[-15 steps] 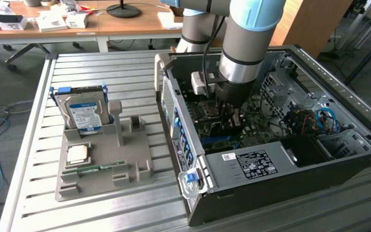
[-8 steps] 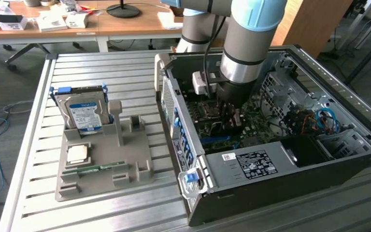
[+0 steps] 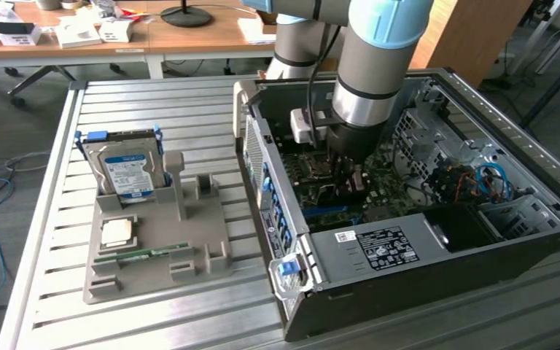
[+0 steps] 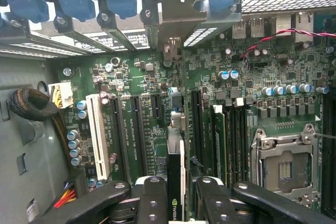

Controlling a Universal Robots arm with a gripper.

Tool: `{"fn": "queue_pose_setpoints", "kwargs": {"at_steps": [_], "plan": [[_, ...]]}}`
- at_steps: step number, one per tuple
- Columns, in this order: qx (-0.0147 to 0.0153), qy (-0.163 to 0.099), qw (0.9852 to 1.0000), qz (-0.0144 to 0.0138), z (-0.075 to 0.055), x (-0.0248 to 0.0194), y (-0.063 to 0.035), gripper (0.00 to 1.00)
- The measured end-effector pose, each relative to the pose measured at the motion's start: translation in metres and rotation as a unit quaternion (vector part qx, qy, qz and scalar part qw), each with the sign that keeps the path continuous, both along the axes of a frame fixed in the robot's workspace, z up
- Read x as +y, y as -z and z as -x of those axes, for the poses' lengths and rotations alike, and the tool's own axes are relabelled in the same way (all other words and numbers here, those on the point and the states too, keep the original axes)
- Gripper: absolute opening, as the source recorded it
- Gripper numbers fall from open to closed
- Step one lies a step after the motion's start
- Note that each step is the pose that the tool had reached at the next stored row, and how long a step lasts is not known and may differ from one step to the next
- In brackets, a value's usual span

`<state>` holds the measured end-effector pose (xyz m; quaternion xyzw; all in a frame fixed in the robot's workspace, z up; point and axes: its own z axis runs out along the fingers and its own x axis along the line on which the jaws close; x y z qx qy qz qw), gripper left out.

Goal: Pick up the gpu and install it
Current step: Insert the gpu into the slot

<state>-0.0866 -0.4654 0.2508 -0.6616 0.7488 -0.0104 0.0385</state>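
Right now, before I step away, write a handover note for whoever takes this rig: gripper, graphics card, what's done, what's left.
Gripper: shut on the thin dark gpu card with the silvery end bracket.
Where: inside the open black computer case, with the card edge-on over the slots of the green motherboard.
Done: card picked up and brought into the case.
Left: card not yet released; whether it is seated in a slot cannot be told.

White NVIDIA wordmark and logo on the dark edge of the gpu [image 4: 175, 182] in the wrist view, blue-white label on the hard drive [image 3: 127, 175] at the exterior view's left, print unreadable, white printed sticker [image 3: 387, 246] on the computer case's power supply shroud, lower middle, unreadable
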Motion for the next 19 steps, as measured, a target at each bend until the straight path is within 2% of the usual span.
{"fn": "queue_pose_setpoints", "kwargs": {"at_steps": [19], "plan": [[-0.0002,0.0,1.0,-0.0003,0.0028,-0.0001,0.0004,0.26]]}}
